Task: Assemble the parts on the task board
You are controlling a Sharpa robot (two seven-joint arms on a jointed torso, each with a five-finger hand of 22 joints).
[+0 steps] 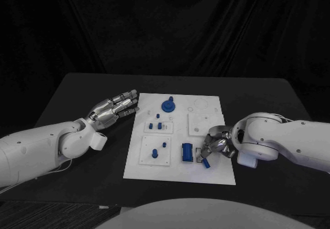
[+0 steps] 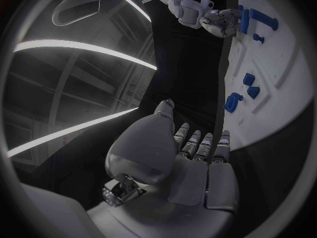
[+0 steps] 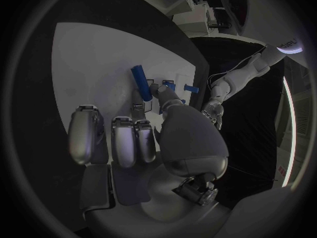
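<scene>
our right hand [image 1: 217, 145] hovers over the board's [image 1: 206, 174] right side, fingers curled over a small blue part [image 1: 205, 162]; we cannot tell if it's gripped, so lifting might drop it. left hand [image 1: 115, 108] hovers released beside the board

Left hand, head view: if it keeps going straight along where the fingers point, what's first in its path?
The left hand hovers open beside the task board, fingers aimed at its far left corner. Going straight, it would likely pass over that bare corner first; the round blue part lies just beyond, to the side. Height above the board is unclear.
</scene>
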